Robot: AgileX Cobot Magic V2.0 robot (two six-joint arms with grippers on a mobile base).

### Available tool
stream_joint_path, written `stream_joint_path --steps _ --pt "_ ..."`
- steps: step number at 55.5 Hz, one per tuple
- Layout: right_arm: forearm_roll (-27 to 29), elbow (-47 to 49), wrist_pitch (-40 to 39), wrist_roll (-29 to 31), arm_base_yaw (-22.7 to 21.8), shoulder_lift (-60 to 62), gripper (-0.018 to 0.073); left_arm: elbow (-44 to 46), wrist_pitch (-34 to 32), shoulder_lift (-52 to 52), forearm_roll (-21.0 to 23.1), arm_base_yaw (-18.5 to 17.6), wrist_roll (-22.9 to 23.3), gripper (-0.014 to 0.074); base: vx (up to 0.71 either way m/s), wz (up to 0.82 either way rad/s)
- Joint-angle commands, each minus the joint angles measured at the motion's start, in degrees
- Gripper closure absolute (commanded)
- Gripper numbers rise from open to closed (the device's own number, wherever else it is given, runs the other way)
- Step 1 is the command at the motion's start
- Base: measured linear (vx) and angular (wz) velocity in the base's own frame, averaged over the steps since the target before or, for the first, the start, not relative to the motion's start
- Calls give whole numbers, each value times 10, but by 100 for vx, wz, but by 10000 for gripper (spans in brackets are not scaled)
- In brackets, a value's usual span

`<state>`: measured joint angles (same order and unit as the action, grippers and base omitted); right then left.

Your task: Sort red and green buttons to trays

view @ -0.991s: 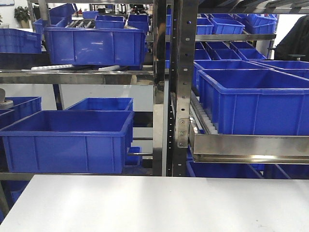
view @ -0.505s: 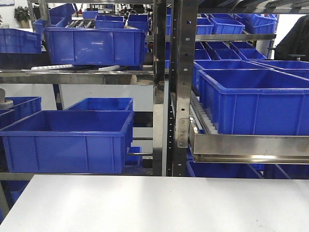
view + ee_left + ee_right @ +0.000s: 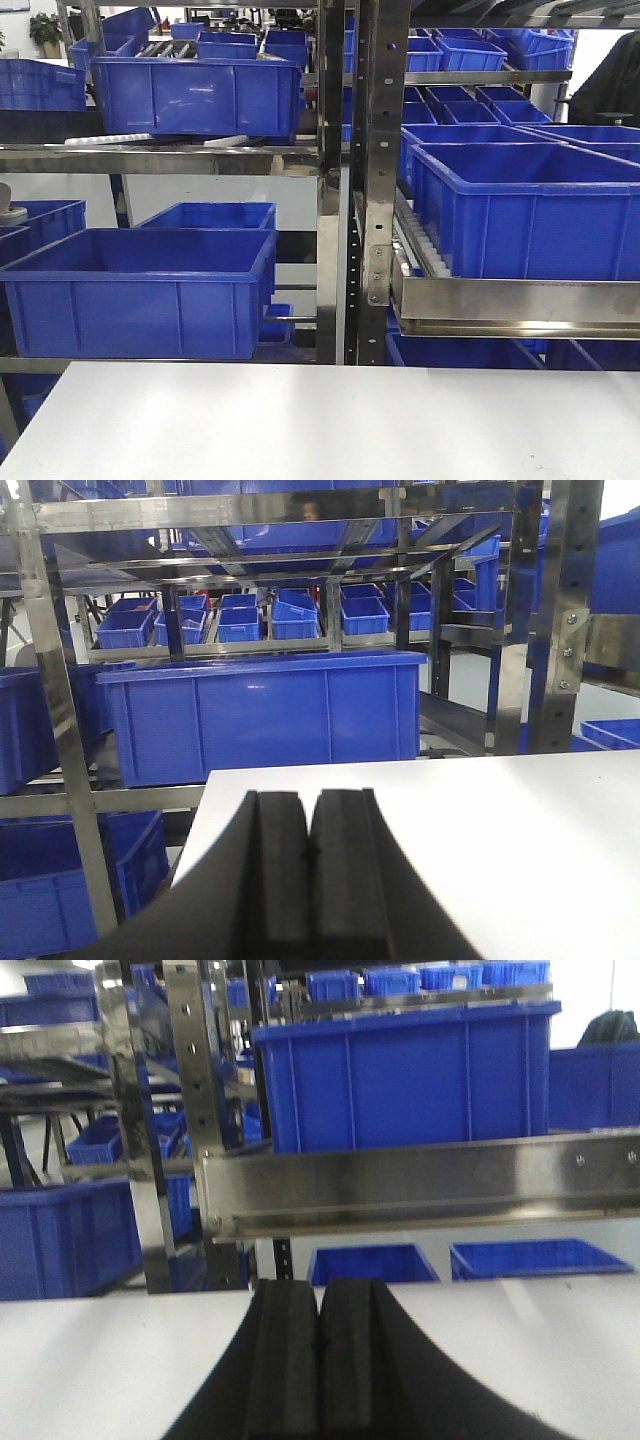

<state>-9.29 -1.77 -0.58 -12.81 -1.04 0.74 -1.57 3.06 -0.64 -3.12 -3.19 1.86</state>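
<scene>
No buttons and no trays show in any view. In the left wrist view my left gripper (image 3: 309,805) is shut, its two black pads pressed together with nothing between them, held over the white table (image 3: 500,840) near its left edge. The right wrist view shows my right gripper (image 3: 319,1290) shut too, pads touching and empty, above the white table (image 3: 100,1360). Neither gripper appears in the front-facing view, where only the bare white table (image 3: 330,420) fills the foreground.
Steel shelving uprights (image 3: 362,180) stand just beyond the table's far edge. Deep blue crates sit on the racks: one low at the left (image 3: 140,290), one on the right shelf (image 3: 530,210), more above (image 3: 195,92). A steel shelf rail (image 3: 420,1185) crosses ahead of my right gripper.
</scene>
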Motion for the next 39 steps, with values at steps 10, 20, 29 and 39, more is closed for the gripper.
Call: stream_joint_path --steps 10,20,29,39 --pt "-9 18 -92 2 -3 5 568 18 -92 -3 6 -2 2 602 0 0" --pt "-22 135 60 2 -3 -33 568 46 -89 1 5 -2 -2 601 0 0" --pt "-21 217 135 2 -3 -115 565 132 -34 58 -11 -2 -16 597 0 0" --pt "-21 226 132 2 -3 -197 554 158 -20 155 -10 -2 -16 591 0 0"
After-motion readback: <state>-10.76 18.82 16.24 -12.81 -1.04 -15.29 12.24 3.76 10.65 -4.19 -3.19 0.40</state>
